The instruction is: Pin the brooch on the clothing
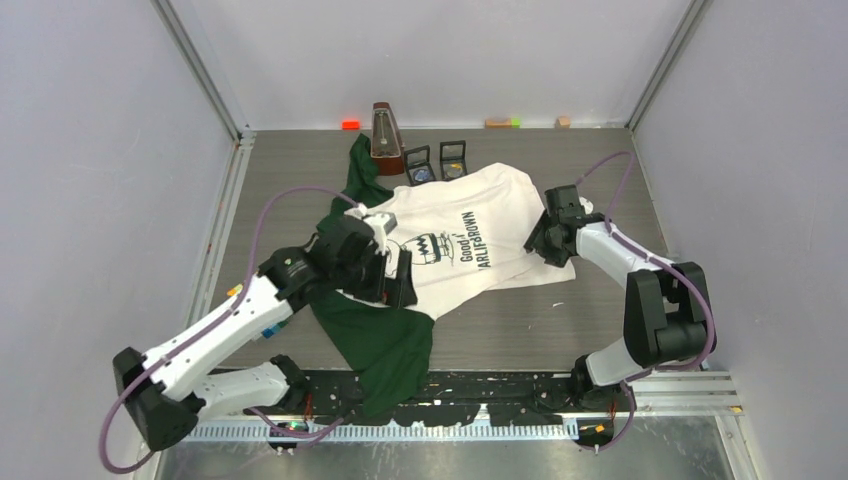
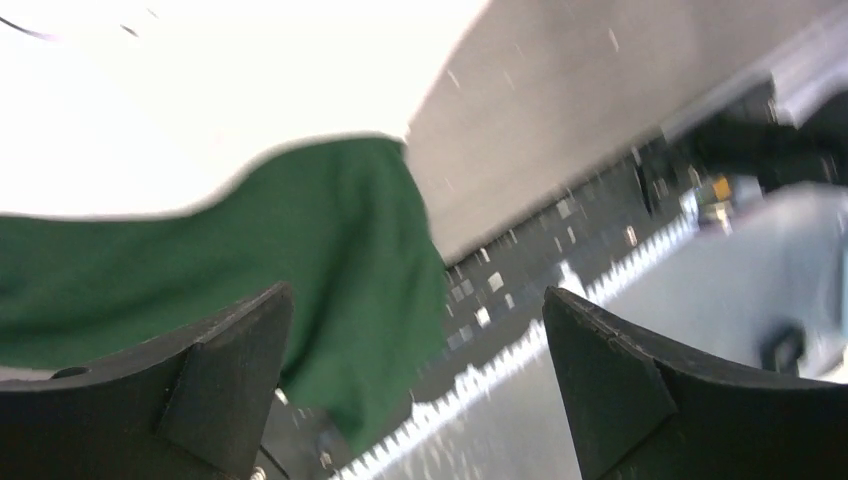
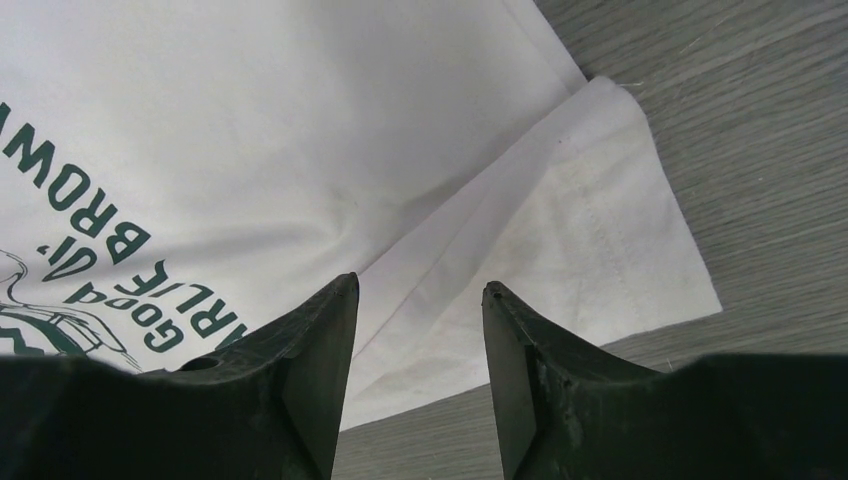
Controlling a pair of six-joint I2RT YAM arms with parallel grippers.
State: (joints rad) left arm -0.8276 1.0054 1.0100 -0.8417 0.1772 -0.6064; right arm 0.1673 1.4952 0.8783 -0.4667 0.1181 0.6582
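The clothing point(image 1: 500, 195) is a white T-shirt with dark green sleeves and a green print, lying flat on the grey table. One green sleeve point(image 1: 385, 350) reaches the front rail. My left gripper point(image 1: 398, 278) hovers over the shirt's left side by that sleeve. In the left wrist view it point(image 2: 416, 292) is open and empty above the green sleeve point(image 2: 300, 230). My right gripper point(image 1: 541, 245) is at the shirt's right hem. In the right wrist view it point(image 3: 420, 283) is open and empty over the white hem point(image 3: 560, 220). No brooch shows clearly.
Two small open black boxes point(image 1: 418, 165) point(image 1: 452, 158) stand at the shirt's far edge, each holding something small. A brown wooden pyramid point(image 1: 385, 140) stands beside them. Small coloured blocks point(image 1: 350, 124) point(image 1: 498, 122) lie along the back wall. A black perforated rail point(image 1: 480, 395) runs along the front.
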